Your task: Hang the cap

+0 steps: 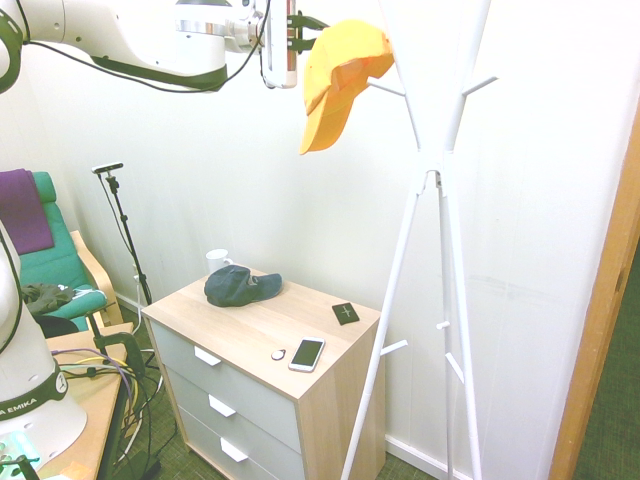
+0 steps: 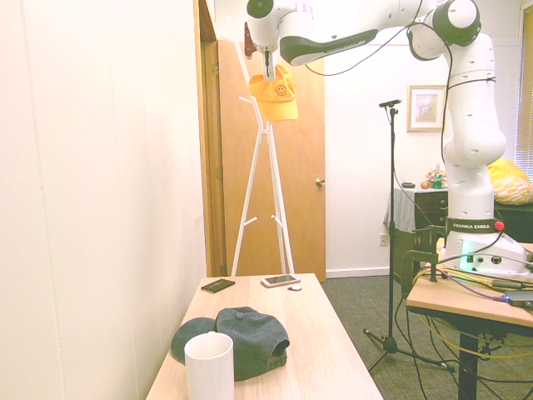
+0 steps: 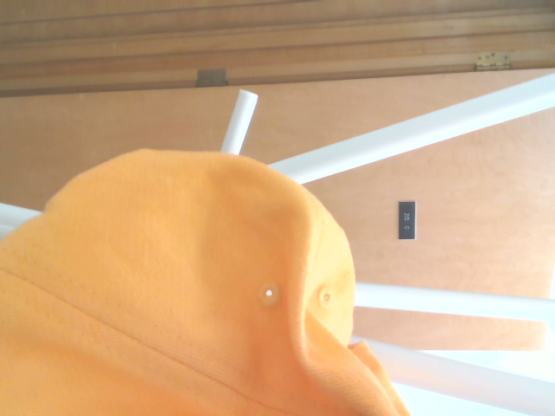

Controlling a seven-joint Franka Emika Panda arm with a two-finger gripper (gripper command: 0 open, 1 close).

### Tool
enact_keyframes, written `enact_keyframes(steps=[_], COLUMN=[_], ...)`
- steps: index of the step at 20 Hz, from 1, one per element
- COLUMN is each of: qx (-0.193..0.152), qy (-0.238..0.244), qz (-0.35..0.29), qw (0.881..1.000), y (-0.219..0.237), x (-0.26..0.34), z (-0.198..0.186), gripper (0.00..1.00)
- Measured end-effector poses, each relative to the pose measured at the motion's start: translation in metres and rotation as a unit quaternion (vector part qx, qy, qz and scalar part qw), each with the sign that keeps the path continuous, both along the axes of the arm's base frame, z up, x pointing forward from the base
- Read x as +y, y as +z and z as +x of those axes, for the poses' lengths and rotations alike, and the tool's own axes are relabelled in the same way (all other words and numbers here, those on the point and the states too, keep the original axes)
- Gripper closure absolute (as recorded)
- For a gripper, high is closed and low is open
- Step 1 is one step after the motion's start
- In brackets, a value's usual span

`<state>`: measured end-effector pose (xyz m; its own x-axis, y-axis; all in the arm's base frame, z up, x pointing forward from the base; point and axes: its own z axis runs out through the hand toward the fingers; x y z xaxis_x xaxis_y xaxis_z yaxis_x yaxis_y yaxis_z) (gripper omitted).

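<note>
At the top centre of the first exterior view, the cap [image 1: 338, 80] is gripped by the closed gripper [image 1: 303, 32], beside a peg [image 1: 385, 89] of the white coat stand [image 1: 425, 170]. The crown is best lowered over that peg before release. Lower left, a dark cap [image 1: 240, 285], mug [image 1: 217, 260] and phone [image 1: 307, 354] are left on the worktop [image 1: 250, 335], well clear.
</note>
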<state>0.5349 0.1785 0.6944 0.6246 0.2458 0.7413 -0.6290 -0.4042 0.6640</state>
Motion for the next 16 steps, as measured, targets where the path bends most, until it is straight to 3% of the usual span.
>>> enact_keyframes(steps=[4,5,10,16], qx=[0.011,0.013,0.015,0.02], qy=[-0.004,-0.001,0.015,0.016], qz=[0.015,0.025,0.062,0.064], qw=[1.0,1.0,0.998,0.998], y=[-0.016,-0.023,-0.065,-0.076], x=[-0.025,-0.028,-0.021,-0.019], z=[0.018,0.021,0.024,0.024], gripper=[1.0,0.0,0.0,0.0])
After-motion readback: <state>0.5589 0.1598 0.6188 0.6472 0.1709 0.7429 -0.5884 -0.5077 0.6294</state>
